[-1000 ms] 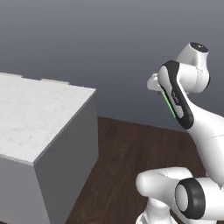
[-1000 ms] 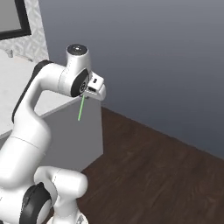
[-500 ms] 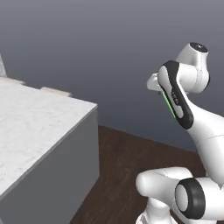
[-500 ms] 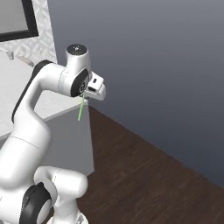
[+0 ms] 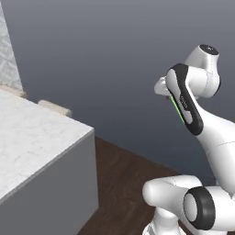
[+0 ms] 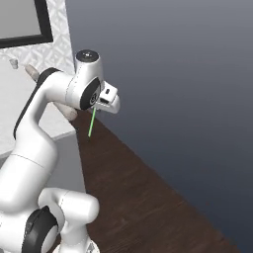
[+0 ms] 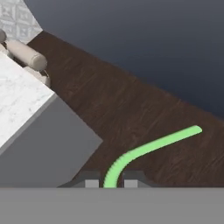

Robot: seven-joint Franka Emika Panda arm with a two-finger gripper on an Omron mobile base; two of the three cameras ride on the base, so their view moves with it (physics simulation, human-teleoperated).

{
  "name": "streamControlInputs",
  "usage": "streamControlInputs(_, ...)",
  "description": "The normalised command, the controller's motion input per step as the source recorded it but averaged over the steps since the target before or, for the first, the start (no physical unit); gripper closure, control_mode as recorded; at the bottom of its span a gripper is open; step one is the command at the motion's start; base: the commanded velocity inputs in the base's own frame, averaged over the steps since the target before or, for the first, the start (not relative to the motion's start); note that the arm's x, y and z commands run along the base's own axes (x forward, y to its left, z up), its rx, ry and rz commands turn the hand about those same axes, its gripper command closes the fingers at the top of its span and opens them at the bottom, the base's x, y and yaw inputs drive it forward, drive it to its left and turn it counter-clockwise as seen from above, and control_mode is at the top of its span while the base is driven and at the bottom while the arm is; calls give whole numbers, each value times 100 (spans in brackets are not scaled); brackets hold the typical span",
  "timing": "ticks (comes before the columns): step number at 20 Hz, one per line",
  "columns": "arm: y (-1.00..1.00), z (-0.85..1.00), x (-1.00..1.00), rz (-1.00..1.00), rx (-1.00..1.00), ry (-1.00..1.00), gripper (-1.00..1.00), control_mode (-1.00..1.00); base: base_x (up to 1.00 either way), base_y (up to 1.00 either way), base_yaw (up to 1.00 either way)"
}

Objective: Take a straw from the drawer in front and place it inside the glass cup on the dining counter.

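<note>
Hand view: the pincer (image 7: 110, 183) has its two dark tips nearly together at the bottom of the frame, clamped on the light-green straw (image 7: 148, 151). The straw starts between the tips and runs away from them, appearing as a curved green line over dark wooden floor (image 7: 131, 105).

Right base view: the white arm is folded high, and the straw (image 6: 92, 122) hangs below the hand as a thin green stick, nearly upright with its free end pointing down. Seen from this side it hangs in the air just past the corner of the white marble desk (image 6: 20, 113), over the floor rather than over the marble.

Left base view: the marble desk (image 5: 32, 137) lies to the arm's left, a pale slab with grey sides, and the tops of beige stools (image 5: 55, 108) show along its far edge.

A tiny pale object stands far back on the marble in the right base view; this may be the glass cup (image 6: 14, 63), but it is too small to be sure.

Taking the desk as landmark, the pincer and straw are off its near corner, and the likely cup is well apart, farther along the marble to the arm's left. The straw's long axis already points downward, which suits lowering it into an upright cup once the hand is carried above it.
</note>
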Motion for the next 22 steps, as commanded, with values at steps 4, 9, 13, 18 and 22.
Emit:
streamControlInputs(4,0,0,0,0,0,0,100,100,100,-68,36)
streamControlInputs(9,0,0,0,0,0,0,100,100,100,-65,37)
streamControlInputs(13,0,0,0,0,0,0,100,100,100,-62,38)
streamControlInputs(18,0,0,0,0,0,0,100,100,100,-55,41)
streamControlInputs(22,0,0,0,0,0,0,100,100,100,-47,42)
